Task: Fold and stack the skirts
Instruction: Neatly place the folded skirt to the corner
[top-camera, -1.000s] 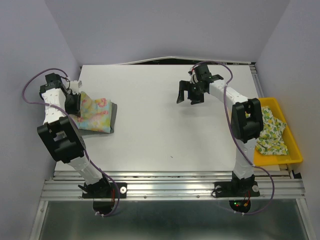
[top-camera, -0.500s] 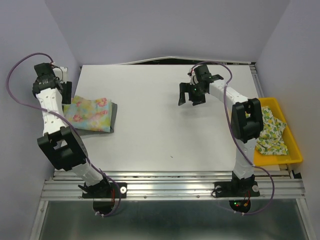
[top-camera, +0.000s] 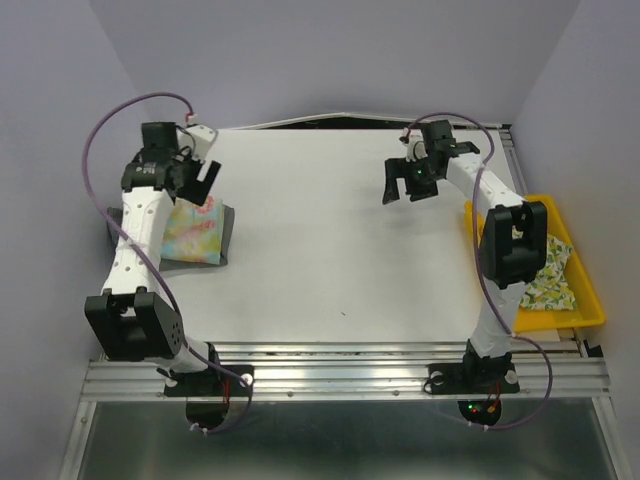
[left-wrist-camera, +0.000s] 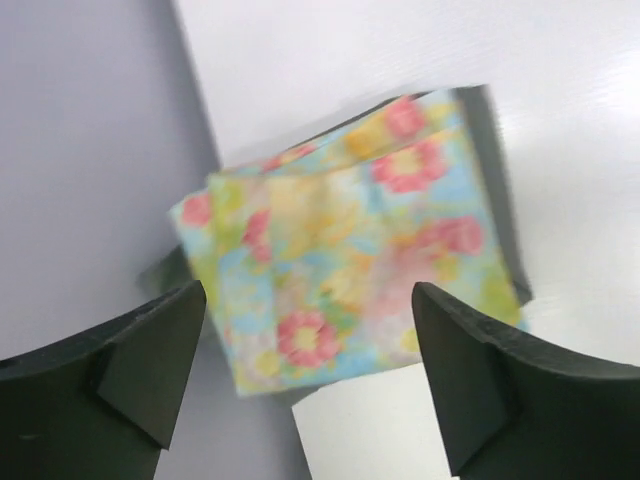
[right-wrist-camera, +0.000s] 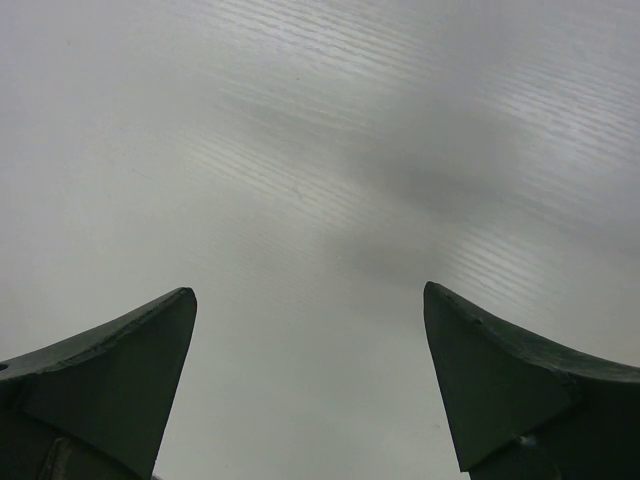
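Hovering over the stack at the left edge of the white table (top-camera: 320, 250), the left gripper (left-wrist-camera: 308, 295) is seen spread wide with nothing held. The right gripper (top-camera: 408, 185) is likewise wide open and empty. The folded pastel yellow-blue cloth skirt with pink flowers (left-wrist-camera: 350, 250) lies on the plain grey cloth skirt (left-wrist-camera: 500, 170). The pale cloth skirt with green-yellow print (top-camera: 550, 280) lies crumpled in the yellow plastic tray (top-camera: 590, 300). Should the stack be brushed by a low finger, the top fold could be dragged askew. The tray could be tugged along when the last skirt is lifted.
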